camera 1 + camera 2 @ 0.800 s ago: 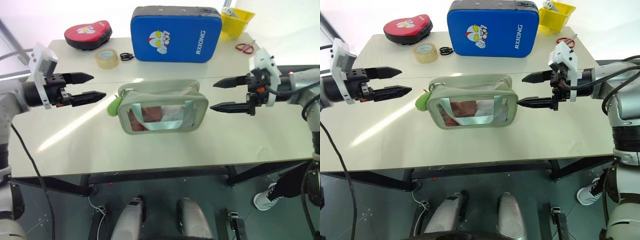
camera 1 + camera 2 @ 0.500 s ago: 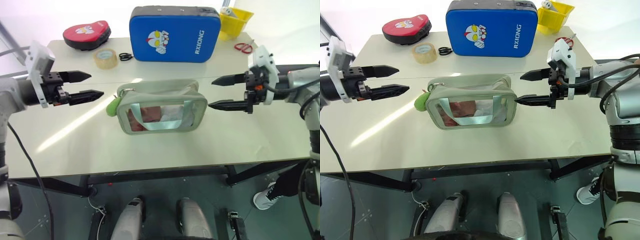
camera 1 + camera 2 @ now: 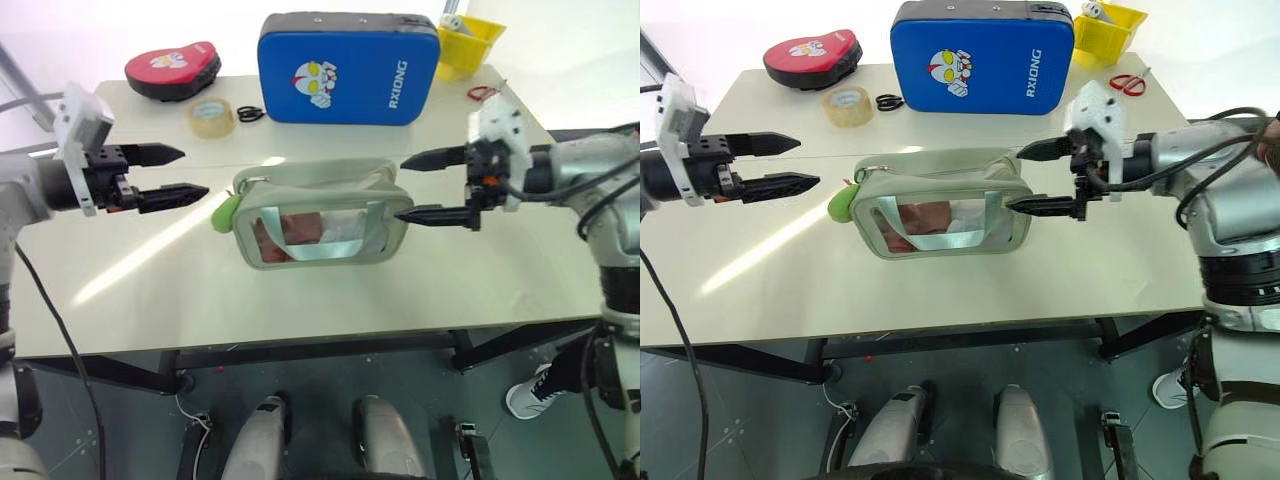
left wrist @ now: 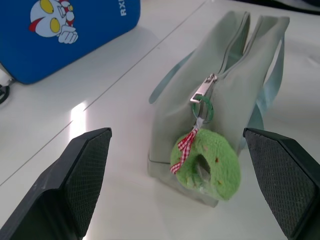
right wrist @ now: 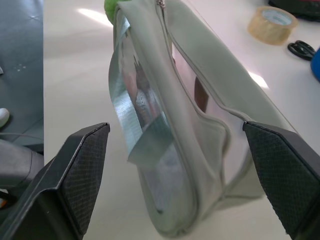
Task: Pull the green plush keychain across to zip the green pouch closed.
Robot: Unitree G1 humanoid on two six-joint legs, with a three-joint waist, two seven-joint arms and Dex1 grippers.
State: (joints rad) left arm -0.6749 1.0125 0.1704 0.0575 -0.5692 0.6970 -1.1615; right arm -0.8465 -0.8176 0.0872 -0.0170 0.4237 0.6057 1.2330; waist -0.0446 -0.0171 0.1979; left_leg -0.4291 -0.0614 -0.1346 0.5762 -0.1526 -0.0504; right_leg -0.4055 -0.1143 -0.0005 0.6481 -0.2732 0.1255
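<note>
The green pouch stands on the table's middle, clear window toward me and zipper along its top. The green plush keychain hangs from the zipper pull at the pouch's left end, seen close in the left wrist view. My left gripper hovers open a short way left of the keychain, pointing at it, with nothing between its fingers. My right gripper is open with its two fingers on either side of the pouch's right end; I cannot tell whether they touch it.
A blue cartoon pad stands behind the pouch. A red pad, a tape roll and black scissors lie at the back left. A yellow bin and red scissors sit at the back right.
My right gripper has moved left, from beside the pouch to straddling its right end. The left gripper has stayed where it was.
</note>
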